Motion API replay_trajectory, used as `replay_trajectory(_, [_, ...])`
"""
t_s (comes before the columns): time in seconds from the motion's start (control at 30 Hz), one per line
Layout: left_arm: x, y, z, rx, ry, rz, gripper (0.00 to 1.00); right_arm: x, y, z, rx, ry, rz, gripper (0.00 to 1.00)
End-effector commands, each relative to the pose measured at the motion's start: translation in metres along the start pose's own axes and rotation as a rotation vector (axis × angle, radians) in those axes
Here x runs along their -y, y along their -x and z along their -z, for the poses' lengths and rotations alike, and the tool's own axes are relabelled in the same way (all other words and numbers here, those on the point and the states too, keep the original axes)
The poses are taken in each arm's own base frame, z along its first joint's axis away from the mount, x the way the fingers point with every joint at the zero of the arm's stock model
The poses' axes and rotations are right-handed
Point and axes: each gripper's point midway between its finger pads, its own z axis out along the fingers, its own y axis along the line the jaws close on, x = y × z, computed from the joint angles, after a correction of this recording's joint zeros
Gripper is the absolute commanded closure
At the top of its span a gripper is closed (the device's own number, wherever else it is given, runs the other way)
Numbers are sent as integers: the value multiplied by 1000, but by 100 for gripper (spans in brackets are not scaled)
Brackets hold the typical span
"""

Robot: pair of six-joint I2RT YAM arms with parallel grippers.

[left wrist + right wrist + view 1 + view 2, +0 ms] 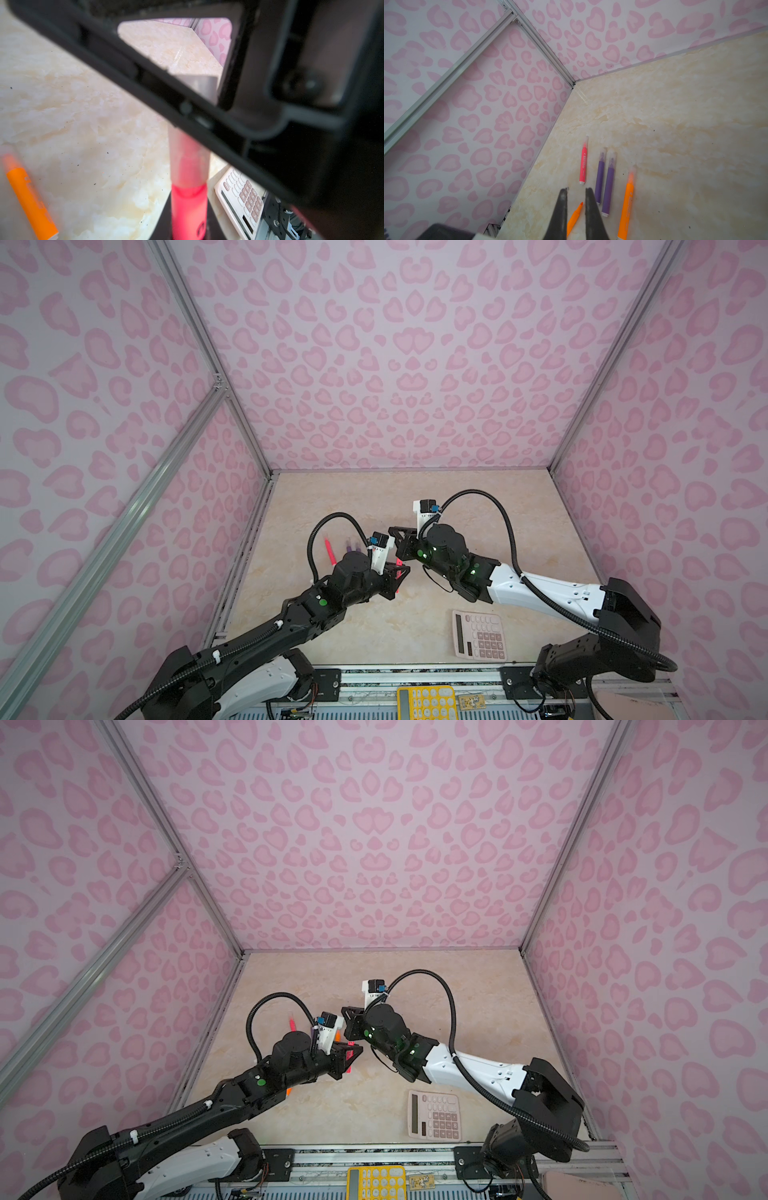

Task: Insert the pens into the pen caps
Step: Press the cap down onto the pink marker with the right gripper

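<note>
Left jaws (398,572) clamped on pink pen (189,207), held above tabletop (540,531). Clear cap (188,158) sits over its tip. Dark print on barrel, blurred, unreadable.

Right jaws (576,190) show narrow gap, nothing between them, close beside left jaws.

On tabletop near left wall: second pink pen (583,162), two purple pens (600,178) side by side, orange pen (627,207), and bare-tipped orange pen (575,216). Barrel print too small to read.

Pink calculator (480,635) near front edge.

Capped pink pen (188,187) upright (five (608,185) flat)
</note>
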Motion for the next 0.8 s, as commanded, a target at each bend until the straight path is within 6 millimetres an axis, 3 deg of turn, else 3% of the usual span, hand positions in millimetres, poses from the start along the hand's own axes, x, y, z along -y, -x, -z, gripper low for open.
replay_trajectory(0.0, [-9,10,0,34,60,1,97,3,-11,-1,-24,-4,-2,99])
replay_trajectory(0.17, [-12,11,2,49,60,13,97,0,-24,1,-50,22,4,100])
replay_trajectory(0.33, [-14,10,7,60,16,43,97,-6,-25,7,-57,73,27,100])
replay_trajectory(0.5, [5,20,15,112,-86,20,97,-18,-23,11,-93,192,15,100])
replay_trajectory(0.77, [17,23,24,138,-150,0,96,-14,-22,15,-127,240,-15,100])
